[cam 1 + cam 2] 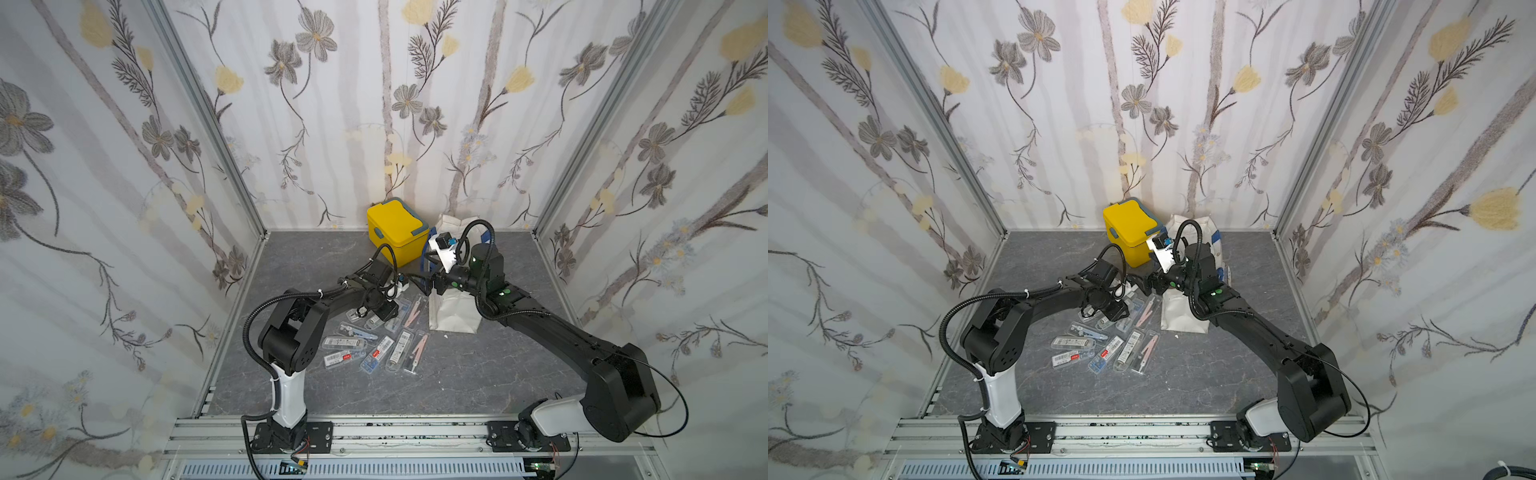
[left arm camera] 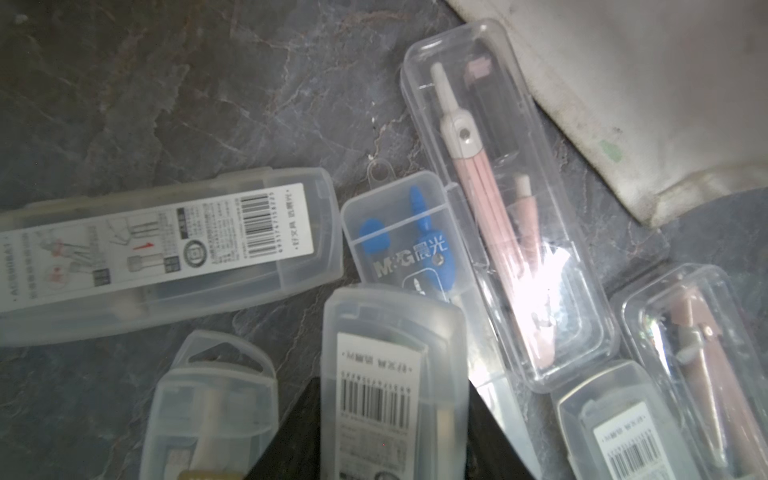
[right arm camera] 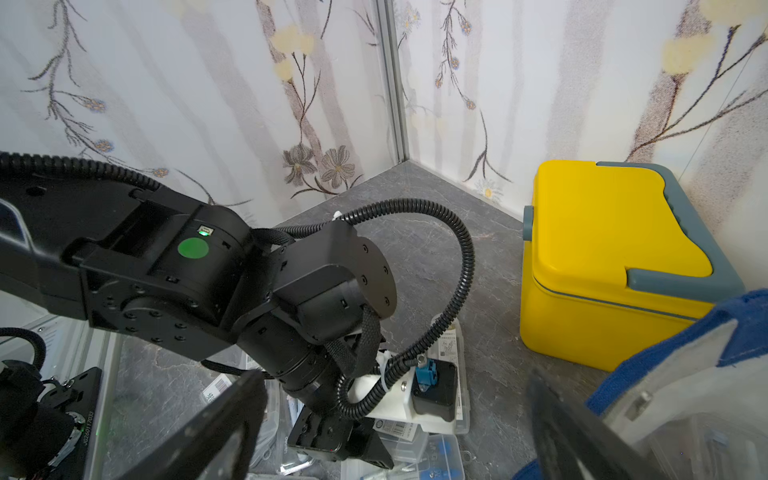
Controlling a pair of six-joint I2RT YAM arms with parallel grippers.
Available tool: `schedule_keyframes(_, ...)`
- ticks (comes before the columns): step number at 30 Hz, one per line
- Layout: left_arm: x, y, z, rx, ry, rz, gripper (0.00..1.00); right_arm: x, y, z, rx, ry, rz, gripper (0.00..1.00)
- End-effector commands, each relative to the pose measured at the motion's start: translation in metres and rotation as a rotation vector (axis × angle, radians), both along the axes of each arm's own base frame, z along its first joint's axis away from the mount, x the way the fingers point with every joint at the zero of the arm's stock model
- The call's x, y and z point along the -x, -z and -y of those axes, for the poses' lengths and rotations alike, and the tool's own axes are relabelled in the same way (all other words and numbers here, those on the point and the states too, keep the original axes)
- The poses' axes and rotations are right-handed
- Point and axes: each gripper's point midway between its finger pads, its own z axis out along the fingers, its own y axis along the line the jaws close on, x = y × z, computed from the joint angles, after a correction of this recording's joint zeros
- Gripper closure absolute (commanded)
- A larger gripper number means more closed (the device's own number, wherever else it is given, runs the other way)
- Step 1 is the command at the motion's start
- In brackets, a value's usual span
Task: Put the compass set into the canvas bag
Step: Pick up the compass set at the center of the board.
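Several clear compass-set cases (image 1: pixel 345 342) lie scattered on the grey surface (image 1: pixel 478 374), just beside the upright canvas bag (image 1: pixel 455 316). Left claw (image 2: pixel 394 376) pinches one barcode-labelled case (image 2: pixel 382 415) by its long sides. Right claw (image 3: pixel 397 378), fingers spread wide, sits at the bag's blue handle (image 3: pixel 685 332); yellow box (image 1: pixel 395 232) stands behind.

Both top views look from high above the arms' bases, down and toward the back wall, far enough to hold the whole floor (image 1: pixel 478 374), the left arm (image 1: pixel 332 297), the right arm (image 1: pixel 552 328), the box (image 1: pixel 397 232), the bag (image 1: pixel 455 311) and the cases (image 1: pixel 374 349). The left wrist camera faces down at those cases from very close, with one case (image 2: pixel 390 415) inside the left gripper (image 2: pixel 392 377). The right wrist camera looks from near, across the left arm (image 3: pixel 187 266), toward the box (image 3: pixel 602 257) and a back corner.
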Motion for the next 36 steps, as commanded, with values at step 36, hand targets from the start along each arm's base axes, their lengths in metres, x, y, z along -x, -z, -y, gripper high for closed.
schedule_keyframes(36,-0.057,-0.185,-0.059,0.66,-0.785,0.295,0.58,0.021,0.033,-0.072,-0.044,0.158,-0.144,0.29)
